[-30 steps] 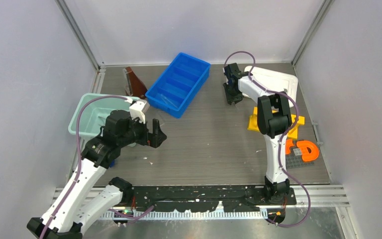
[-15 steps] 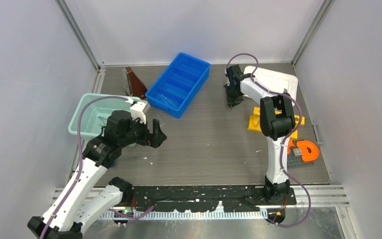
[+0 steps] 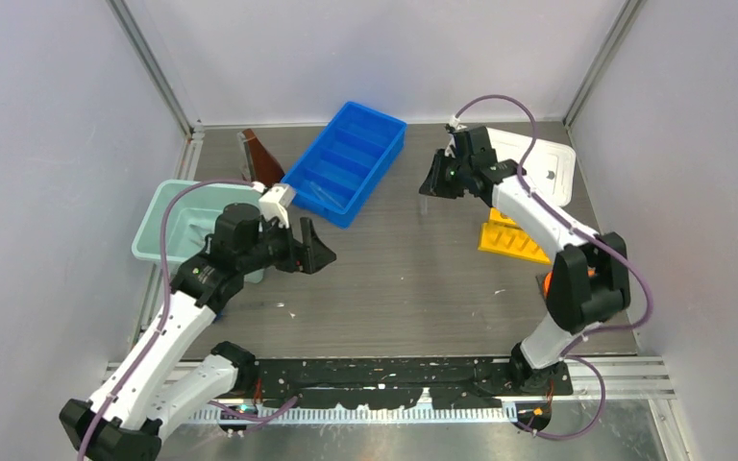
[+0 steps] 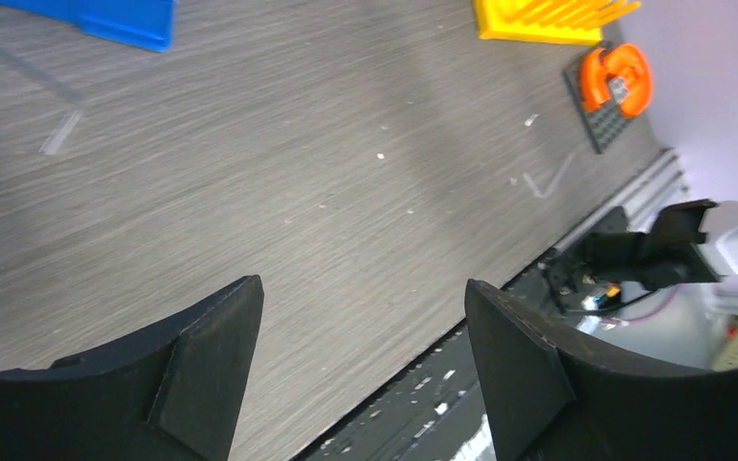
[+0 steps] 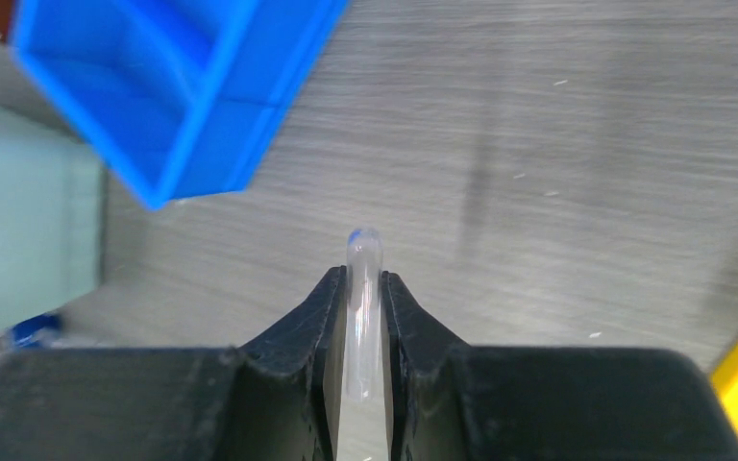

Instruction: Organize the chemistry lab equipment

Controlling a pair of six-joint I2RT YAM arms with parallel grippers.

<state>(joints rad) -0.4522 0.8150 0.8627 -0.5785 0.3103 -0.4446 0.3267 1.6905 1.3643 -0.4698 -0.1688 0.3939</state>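
Note:
My right gripper [image 3: 437,180] hangs over the table between the blue bin and the white lid [image 3: 541,159]. In the right wrist view it [image 5: 363,280] is shut on a thin clear glass tube [image 5: 363,252] whose rounded tip sticks out past the fingertips. The yellow holed rack [image 3: 511,240] lies below the lid; it also shows in the left wrist view [image 4: 538,17]. My left gripper [image 3: 313,252] is open and empty above the bare table left of centre, jaws wide apart [image 4: 360,370]. The tongs, white triangle and blue-capped tube are out of view.
A blue divided bin [image 3: 346,161] stands at the back centre. A teal basin [image 3: 175,229] is at the left, a brown flask [image 3: 261,158] behind it. An orange piece [image 4: 615,77] on a dark grey plate [image 4: 601,120] lies at the right near the table edge.
My right arm has swung its elbow out to the right and lifted the gripper with the tube away from beside the lid. My left gripper has shifted slightly right.

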